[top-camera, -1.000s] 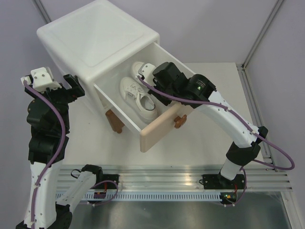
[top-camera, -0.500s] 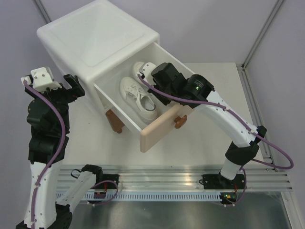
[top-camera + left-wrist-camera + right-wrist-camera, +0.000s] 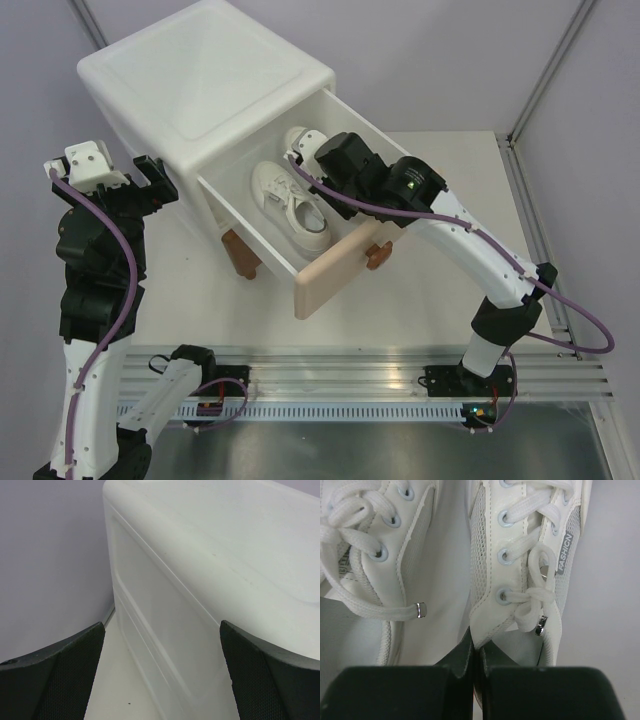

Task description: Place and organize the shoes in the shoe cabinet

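White table (image 3: 420,300) w/ shoe cabinet (image 3: 200,80)

Setting: a robotics laboratory test cell, which I operate remotely. My left arm (image 3: 95,260) and right arm (image 3: 470,240) are bolted to aluminium rails (image 3: 340,372) along the near edge of a white table (image 3: 430,300). A slotted cable duct (image 3: 330,410) runs in front of the rails, and purple cables (image 3: 118,250) loop along each arm. Plain grey wall panels (image 3: 450,50), framed by a slanting metal post (image 3: 545,75), enclose the bench. Amid this hardware stands one household piece, a shoe cabinet (image 3: 200,70) with white sneakers (image 3: 290,205) in its open drawer.
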You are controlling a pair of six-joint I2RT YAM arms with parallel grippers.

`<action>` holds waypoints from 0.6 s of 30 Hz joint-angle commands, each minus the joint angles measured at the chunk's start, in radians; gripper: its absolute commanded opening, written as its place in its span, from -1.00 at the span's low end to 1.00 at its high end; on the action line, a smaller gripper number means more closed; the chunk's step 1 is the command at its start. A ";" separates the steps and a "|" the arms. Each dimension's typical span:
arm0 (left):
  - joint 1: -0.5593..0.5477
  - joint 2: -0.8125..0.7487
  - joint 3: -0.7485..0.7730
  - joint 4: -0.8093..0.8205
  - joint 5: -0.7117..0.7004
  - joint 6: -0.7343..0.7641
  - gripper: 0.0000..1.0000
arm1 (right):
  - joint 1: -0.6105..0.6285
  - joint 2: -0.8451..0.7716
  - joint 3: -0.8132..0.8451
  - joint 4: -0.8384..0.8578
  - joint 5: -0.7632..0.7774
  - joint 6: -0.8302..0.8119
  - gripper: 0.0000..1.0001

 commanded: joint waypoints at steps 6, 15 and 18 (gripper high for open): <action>-0.006 0.026 -0.008 0.020 0.054 0.024 0.99 | 0.002 -0.010 0.006 0.044 -0.123 -0.042 -0.86; -0.006 0.028 -0.001 0.022 0.051 0.035 0.99 | 0.001 0.007 0.006 0.086 -0.097 -0.033 -0.84; -0.006 0.028 -0.002 0.020 0.051 0.035 0.99 | 0.001 0.009 -0.006 0.115 -0.099 -0.038 -0.83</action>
